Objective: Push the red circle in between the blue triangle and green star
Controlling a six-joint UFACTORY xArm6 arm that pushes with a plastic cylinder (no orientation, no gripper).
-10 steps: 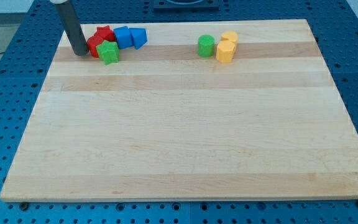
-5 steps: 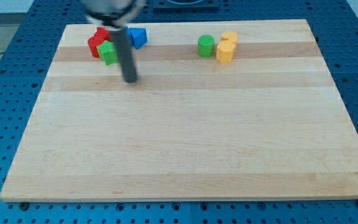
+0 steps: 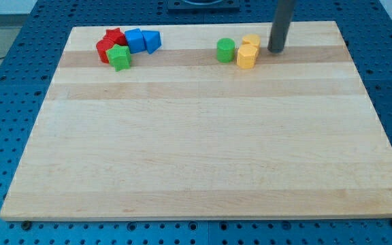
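Note:
The red circle (image 3: 104, 50) sits at the view's top left, touching the green star (image 3: 120, 57) just right and below it. A red star (image 3: 116, 36) lies above them. The blue triangle (image 3: 152, 41) is at the right end of this cluster, next to a blue block (image 3: 135, 40). My tip (image 3: 275, 51) is far to the right, just right of the two yellow blocks, well away from the red circle.
A green round block (image 3: 226, 50) stands at the top middle. Two yellow blocks (image 3: 248, 56) (image 3: 252, 41) sit just right of it. The wooden board (image 3: 196, 163) lies on a blue perforated table.
My tip swept from the left of the red circle, past the cluster's lower right, across to the right of the yellow blocks. The blocks have not visibly moved.

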